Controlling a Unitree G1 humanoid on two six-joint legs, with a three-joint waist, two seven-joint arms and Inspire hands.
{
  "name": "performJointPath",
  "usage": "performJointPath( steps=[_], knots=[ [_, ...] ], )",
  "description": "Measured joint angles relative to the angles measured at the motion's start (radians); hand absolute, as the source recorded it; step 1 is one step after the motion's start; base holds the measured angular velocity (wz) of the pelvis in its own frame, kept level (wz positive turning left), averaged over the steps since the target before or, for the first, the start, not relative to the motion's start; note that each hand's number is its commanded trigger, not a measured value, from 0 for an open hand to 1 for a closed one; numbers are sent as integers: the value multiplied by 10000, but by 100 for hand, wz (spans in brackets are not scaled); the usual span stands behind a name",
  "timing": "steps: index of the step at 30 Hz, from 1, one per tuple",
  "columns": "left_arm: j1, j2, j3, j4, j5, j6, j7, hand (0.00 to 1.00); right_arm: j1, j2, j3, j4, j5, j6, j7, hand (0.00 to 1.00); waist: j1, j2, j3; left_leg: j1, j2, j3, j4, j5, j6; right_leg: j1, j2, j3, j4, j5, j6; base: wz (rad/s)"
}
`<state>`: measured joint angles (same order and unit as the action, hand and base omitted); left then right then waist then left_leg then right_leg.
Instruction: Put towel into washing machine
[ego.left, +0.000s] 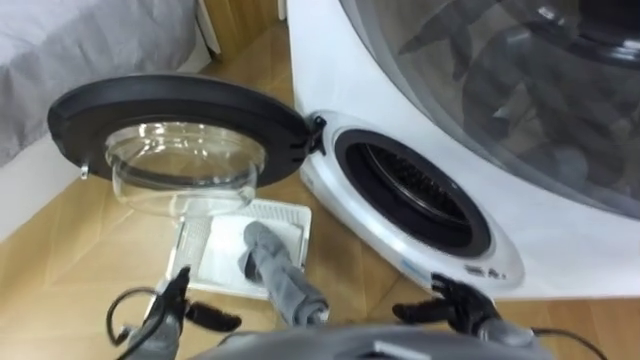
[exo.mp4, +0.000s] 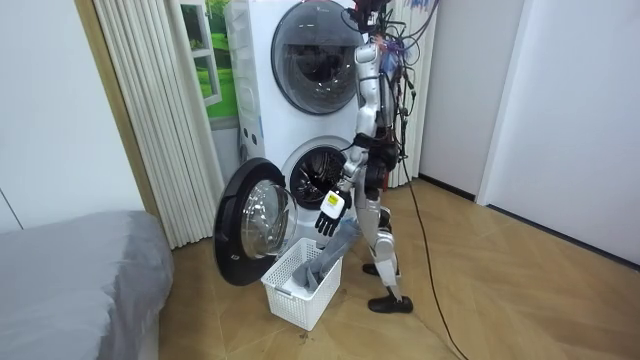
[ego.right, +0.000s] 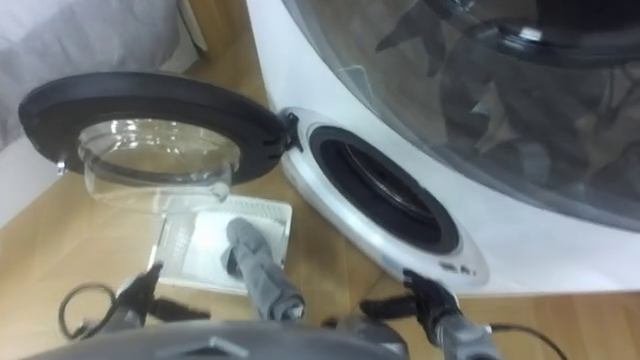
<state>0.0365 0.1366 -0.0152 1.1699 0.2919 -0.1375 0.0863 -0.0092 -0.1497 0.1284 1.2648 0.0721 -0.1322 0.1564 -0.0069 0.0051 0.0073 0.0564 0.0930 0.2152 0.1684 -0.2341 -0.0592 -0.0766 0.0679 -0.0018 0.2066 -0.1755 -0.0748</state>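
Observation:
A grey towel (ego.left: 278, 278) lies rolled in a white slatted basket (ego.left: 290, 214) on the wooden floor, its near end leaning up over the rim toward me. The washing machine's round drum opening (ego.left: 415, 190) is just right of the basket. Its glass door (ego.left: 180, 130) is swung wide open to the left. My left hand (ego.left: 178, 305) hovers left of the towel with fingers relaxed, apart from the cloth. My right hand (ego.left: 460, 305) hangs to the towel's right, below the drum's rim, fingers loose and holding nothing. In the room view I stand upright facing the machine, left hand (exo.mp4: 330, 212) above the towel (exo.mp4: 335, 250).
A second machine (ego.left: 520, 80) with a dark round window is stacked on top. A bed with a grey cover (ego.left: 80, 50) stands at the far left, beyond the open door. Pleated curtains (exo.mp4: 150, 110) hang beside the machines.

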Motion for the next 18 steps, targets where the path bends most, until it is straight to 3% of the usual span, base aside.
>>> performJointPath(
  steps=[7,10,12,14,17,18],
  knots=[
    [-1386,-35,-817,477,1379,-71,99,0,-1102,46,241,700,-108,-13,73,0,-246,46,118,-1185,-16,40,266,1,6,-1219,-75,-68,368,154,33,1],
    [-2110,-40,-1097,992,1429,-241,139,0,-1573,35,376,754,-204,-17,53,0,-351,69,235,-1839,-50,57,735,-20,42,-1829,-152,32,701,189,38,-6],
    [-2612,-30,-1125,1235,1456,-253,166,0,-2059,37,486,757,-184,-25,-31,0,-414,126,414,-2426,-52,53,1181,-87,149,-2428,-174,165,1057,193,44,-12],
    [-3106,-21,-1270,1514,1689,-248,191,0,-2421,42,486,748,-141,-27,-61,0,-484,146,523,-3102,-53,57,1673,-125,203,-2985,-240,165,1402,195,47,2],
    [-3643,-16,-1458,1654,1838,-293,352,0,-2899,80,500,739,-202,-28,-120,0,-450,141,585,-4028,-40,59,2294,-251,354,-3978,-238,303,1965,194,48,-7],
    [-3860,10,-1501,1675,2098,-294,404,0,-3088,84,636,691,-194,-35,-150,0,-442,107,670,-4342,-43,61,2525,-289,350,-4361,-251,326,2250,193,49,-9]
  ],
)
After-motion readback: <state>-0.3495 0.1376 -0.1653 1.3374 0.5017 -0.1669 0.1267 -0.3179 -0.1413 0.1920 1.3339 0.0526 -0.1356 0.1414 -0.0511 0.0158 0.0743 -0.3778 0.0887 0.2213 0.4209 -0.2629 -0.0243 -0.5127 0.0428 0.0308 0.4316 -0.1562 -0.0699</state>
